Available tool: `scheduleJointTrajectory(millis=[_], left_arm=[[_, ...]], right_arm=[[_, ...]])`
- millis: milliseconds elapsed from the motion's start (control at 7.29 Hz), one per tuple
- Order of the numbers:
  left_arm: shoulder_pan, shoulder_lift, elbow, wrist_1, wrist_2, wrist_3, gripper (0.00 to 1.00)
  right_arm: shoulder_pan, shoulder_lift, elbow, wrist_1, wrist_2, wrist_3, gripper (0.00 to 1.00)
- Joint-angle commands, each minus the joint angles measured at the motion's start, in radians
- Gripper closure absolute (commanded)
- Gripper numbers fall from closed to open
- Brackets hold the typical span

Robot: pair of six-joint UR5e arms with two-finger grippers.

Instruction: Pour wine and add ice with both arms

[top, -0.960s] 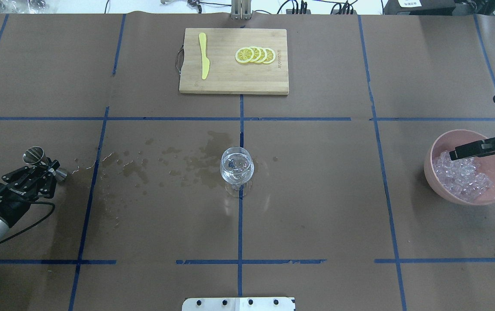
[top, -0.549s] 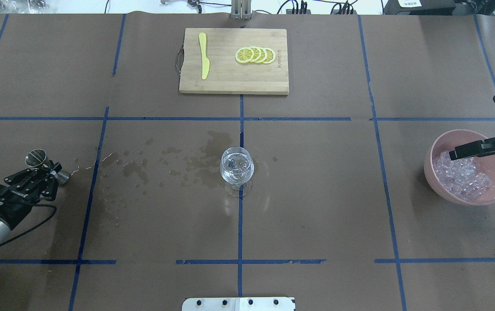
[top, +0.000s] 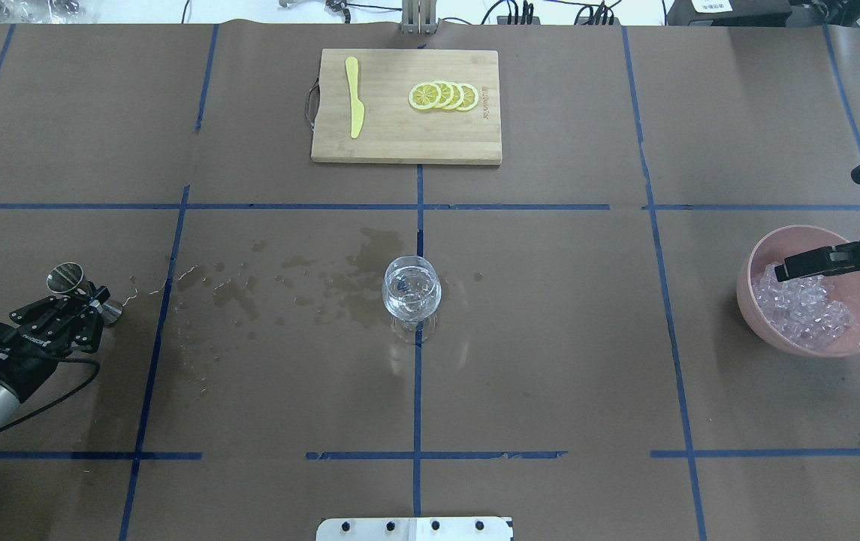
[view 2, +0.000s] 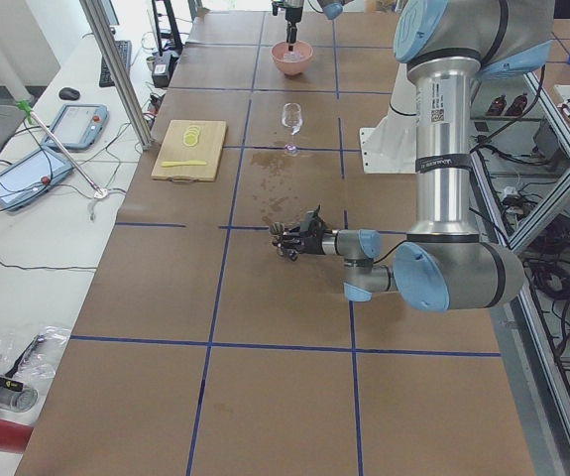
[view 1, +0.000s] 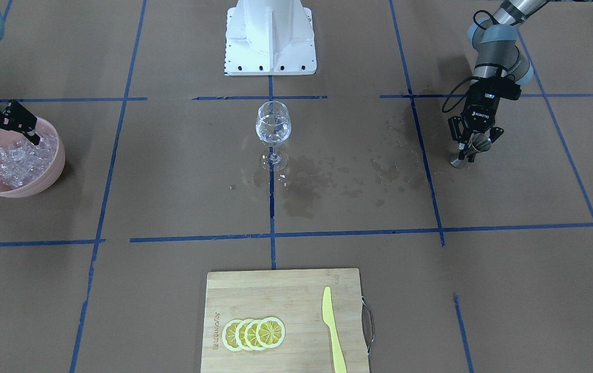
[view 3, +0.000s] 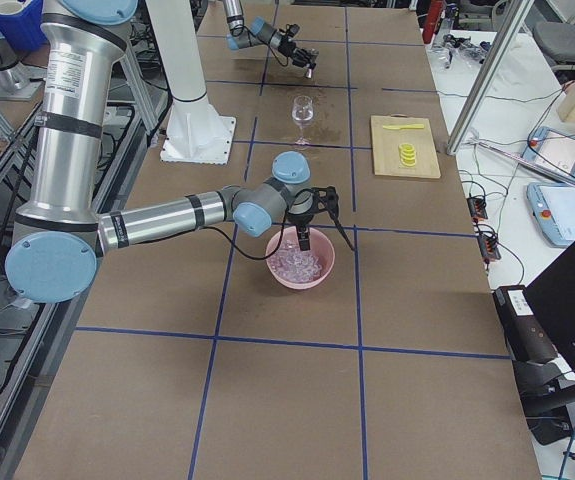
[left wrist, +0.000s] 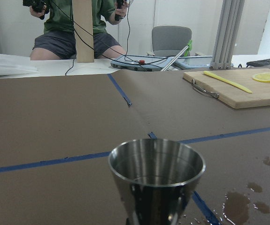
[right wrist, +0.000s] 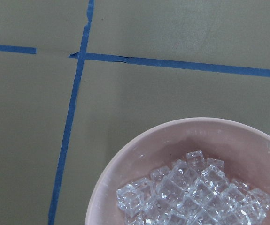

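My left gripper [top: 90, 302] is shut on a steel jigger [top: 69, 279] at the table's left and holds it nearly upright, low over the paper. The jigger fills the bottom middle of the left wrist view [left wrist: 157, 178]. My right gripper [view 1: 10, 144] is open, with its fingertips above the heap of ice [top: 805, 308] in a pink bowl [top: 767, 330]. Both of its fingers [top: 813, 261] show in the overhead view. The stemmed glass [top: 412, 289] stands at the table's middle with clear wine in it, far from both grippers.
A bamboo cutting board [top: 405, 143] with lemon slices [top: 445, 96] and a yellow knife [top: 354, 98] lies at the far middle. Dark wet stains [top: 309, 282] mark the paper left of the glass. The white pedestal base [view 1: 270, 36] stands at the robot's side.
My left gripper has moved a little nearer the robot and lower with the jigger. My right gripper's fingers have shifted slightly left above the bowl.
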Motion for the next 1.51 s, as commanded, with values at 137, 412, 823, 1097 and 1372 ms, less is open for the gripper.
scheduleJointTrajectory(millis=[137, 412, 823, 1097, 1372], left_arm=[[0.003, 0.000, 0.000, 0.000, 0.000, 0.002, 0.40], [0.003, 0.002, -0.008, -0.001, -0.003, 0.003, 0.00], [0.000, 0.021, -0.026, -0.005, -0.048, 0.003, 0.00], [-0.002, 0.081, -0.089, -0.003, -0.096, 0.003, 0.00], [-0.002, 0.130, -0.106, 0.000, -0.187, 0.003, 0.00]], right_arm=[[-0.002, 0.000, -0.001, -0.001, 0.000, 0.000, 0.00], [-0.008, -0.002, -0.009, -0.001, -0.011, 0.000, 0.00], [-0.054, -0.038, -0.026, -0.003, -0.058, 0.000, 0.00], [-0.076, -0.038, -0.033, -0.006, -0.081, 0.000, 0.00], [-0.079, -0.040, -0.038, -0.007, -0.086, 0.000, 0.00]])
